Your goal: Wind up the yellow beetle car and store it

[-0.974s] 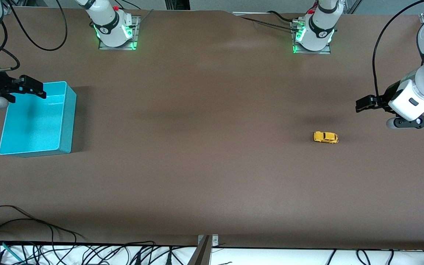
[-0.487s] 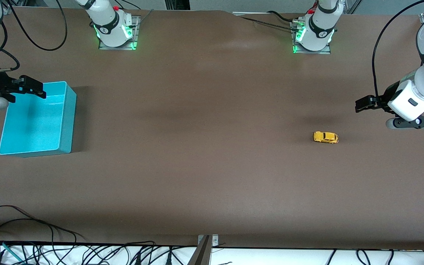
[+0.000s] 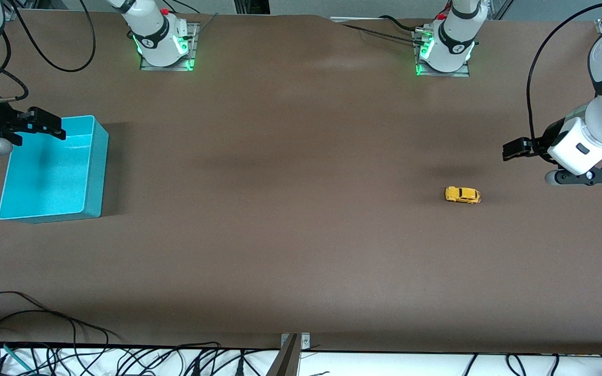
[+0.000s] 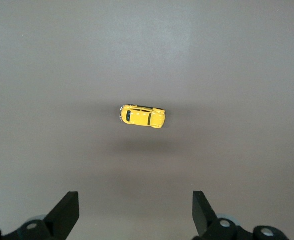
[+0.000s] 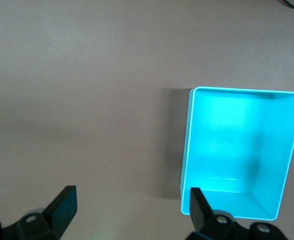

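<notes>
The yellow beetle car (image 3: 462, 195) sits on the table (image 3: 290, 219) toward the left arm's end, well apart from the teal bin (image 3: 97, 172). The left gripper (image 4: 134, 215) hangs above it, the right gripper (image 5: 129, 212) waits over the bin's edge, and both are wide open and empty. The tiny rounded body could roll or squirt away if the 2 fingers (image 4: 67, 212) close off-centre

Two white Franka arms here, each rising from a rounded white base ringed by a black band, bolted to a grey metal plate and glowing green at the foot. The right arm's base (image 3: 161, 39) carries a small red button on top; so does the left arm's base (image 3: 450, 44). Black cables loop off both. The left gripper (image 3: 515, 150) is black, on a white wrist block with a dark grey joint cap above. The right gripper (image 3: 47, 124) is black too, a tiny blue light beside it.
</notes>
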Controlling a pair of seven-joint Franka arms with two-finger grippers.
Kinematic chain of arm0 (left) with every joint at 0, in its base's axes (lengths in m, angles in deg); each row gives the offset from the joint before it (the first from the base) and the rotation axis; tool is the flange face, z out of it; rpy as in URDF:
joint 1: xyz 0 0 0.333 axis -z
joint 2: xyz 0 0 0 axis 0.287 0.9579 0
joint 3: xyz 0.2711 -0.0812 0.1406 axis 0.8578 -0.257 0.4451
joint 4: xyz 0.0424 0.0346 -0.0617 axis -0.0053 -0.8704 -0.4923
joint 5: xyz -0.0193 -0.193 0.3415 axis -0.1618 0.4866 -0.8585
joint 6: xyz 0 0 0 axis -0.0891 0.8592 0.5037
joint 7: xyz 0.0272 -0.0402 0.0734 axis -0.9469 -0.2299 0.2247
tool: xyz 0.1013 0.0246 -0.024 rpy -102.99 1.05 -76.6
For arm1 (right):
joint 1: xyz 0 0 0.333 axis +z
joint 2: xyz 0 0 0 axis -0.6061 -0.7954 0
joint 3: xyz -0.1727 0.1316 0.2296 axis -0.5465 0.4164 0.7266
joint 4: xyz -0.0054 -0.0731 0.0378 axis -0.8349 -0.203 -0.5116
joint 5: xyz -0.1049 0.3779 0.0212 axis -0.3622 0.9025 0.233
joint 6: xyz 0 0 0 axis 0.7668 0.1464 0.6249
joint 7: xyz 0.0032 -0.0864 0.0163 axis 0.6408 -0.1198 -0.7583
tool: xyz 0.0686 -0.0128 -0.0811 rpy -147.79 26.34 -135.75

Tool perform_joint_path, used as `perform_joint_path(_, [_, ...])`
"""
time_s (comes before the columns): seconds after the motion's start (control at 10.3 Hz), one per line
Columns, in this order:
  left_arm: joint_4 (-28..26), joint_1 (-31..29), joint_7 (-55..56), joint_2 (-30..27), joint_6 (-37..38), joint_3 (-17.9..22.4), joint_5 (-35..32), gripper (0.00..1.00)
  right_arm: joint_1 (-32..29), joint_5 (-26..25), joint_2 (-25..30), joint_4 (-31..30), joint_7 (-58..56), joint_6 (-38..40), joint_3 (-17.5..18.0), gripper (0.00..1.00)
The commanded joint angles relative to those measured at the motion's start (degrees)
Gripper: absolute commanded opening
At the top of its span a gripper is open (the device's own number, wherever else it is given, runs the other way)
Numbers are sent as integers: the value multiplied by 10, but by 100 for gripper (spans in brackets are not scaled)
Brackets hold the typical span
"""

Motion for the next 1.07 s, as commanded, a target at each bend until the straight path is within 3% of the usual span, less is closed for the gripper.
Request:
perform_joint_path(0.0, [12, 6, -12, 9, 8, 1, -12, 100, -2, -7, 4, -4, -6, 3, 0, 100])
perform_joint_path(0.39, [11, -4, 34, 16, 8, 2, 8, 100, -2, -7, 4, -4, -6, 3, 0, 100])
perform_joint_path(0.68, [10, -20, 187, 37, 8, 3, 9, 100, -2, -7, 4, -4, -6, 3, 0, 100])
perform_joint_path(0.97, [0, -26, 406, 70, 6, 3, 13, 100, -2, -7, 4, -4, -6, 3, 0, 100])
